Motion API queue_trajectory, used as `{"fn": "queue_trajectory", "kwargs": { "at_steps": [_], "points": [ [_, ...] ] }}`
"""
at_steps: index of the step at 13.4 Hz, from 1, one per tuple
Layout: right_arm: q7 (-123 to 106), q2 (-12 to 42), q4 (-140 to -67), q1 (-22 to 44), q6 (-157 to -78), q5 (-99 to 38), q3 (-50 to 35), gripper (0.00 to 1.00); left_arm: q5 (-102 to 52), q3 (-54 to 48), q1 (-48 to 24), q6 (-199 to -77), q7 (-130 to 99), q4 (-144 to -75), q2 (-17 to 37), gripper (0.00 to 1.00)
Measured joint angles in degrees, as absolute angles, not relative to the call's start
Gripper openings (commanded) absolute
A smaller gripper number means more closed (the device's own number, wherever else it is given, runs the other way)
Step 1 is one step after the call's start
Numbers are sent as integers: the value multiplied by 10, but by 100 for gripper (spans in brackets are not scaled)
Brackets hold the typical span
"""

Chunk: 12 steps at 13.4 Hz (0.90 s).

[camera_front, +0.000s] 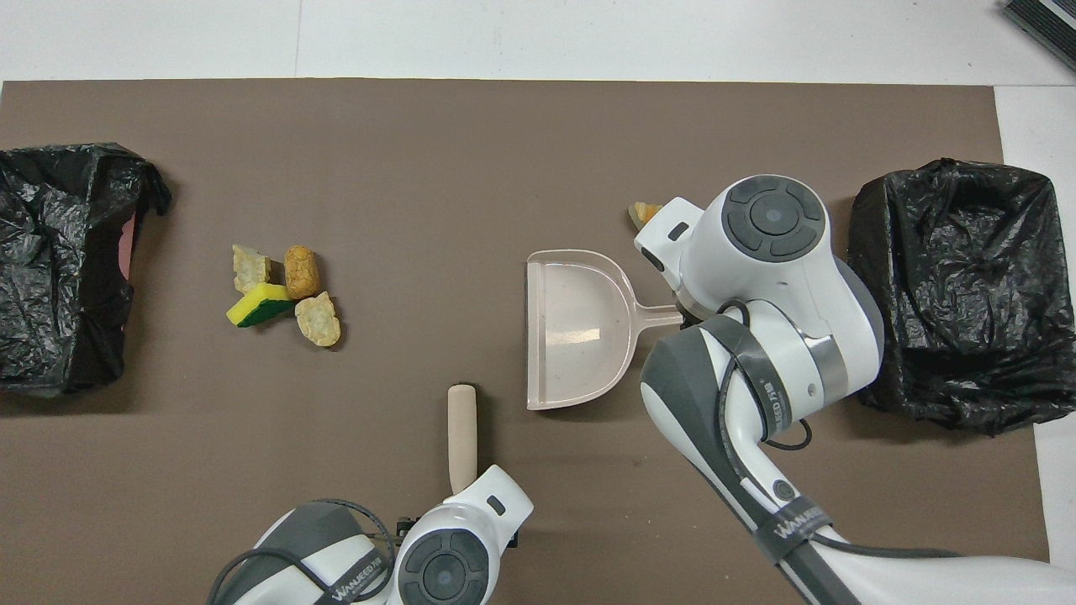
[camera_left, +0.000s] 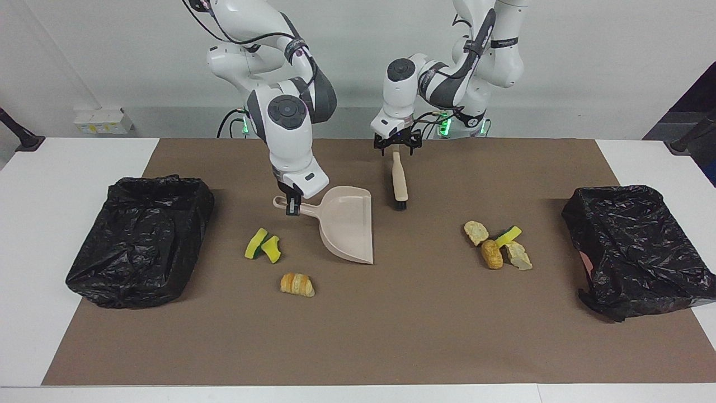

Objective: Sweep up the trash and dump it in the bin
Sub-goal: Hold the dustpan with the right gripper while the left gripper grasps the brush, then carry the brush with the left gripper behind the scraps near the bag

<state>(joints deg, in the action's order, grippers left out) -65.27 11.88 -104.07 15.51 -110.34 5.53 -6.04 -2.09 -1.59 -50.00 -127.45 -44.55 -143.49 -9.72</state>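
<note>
A beige dustpan [camera_left: 347, 224] rests tilted on the brown mat; it also shows in the overhead view [camera_front: 576, 328]. My right gripper [camera_left: 292, 208] is shut on its handle. Two sponge wedges [camera_left: 263, 245] and a croissant [camera_left: 297, 284] lie beside the pan, toward the right arm's end. A brush [camera_left: 399, 184] lies beside the pan, nearer to the robots. My left gripper [camera_left: 397, 146] is open just over its handle tip. A second pile lies toward the left arm's end: a bread chunk [camera_left: 476, 232], a bun [camera_left: 491, 253], a sponge wedge [camera_left: 508, 235] and another bread chunk [camera_left: 519, 256].
A bin lined with a black bag [camera_left: 140, 238] stands at the right arm's end of the mat. Another [camera_left: 637, 246] stands at the left arm's end. The mat's edge [camera_left: 335, 375] lies farthest from the robots. In the overhead view the right arm hides the two sponge wedges.
</note>
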Motion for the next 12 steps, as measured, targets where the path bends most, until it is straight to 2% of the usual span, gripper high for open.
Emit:
{"fn": "queue_trajectory", "kwargs": {
  "at_steps": [8,12],
  "points": [
    [-645,118,-1041,156,-1104,55,-61,0,-21,-16,-498,-1274,-425,-1433,-95,0],
    [-645,118,-1041,156,-1106,55,-61,0,-20,-15,-433,-1216,-402,-1401,-115,0]
  ]
}}
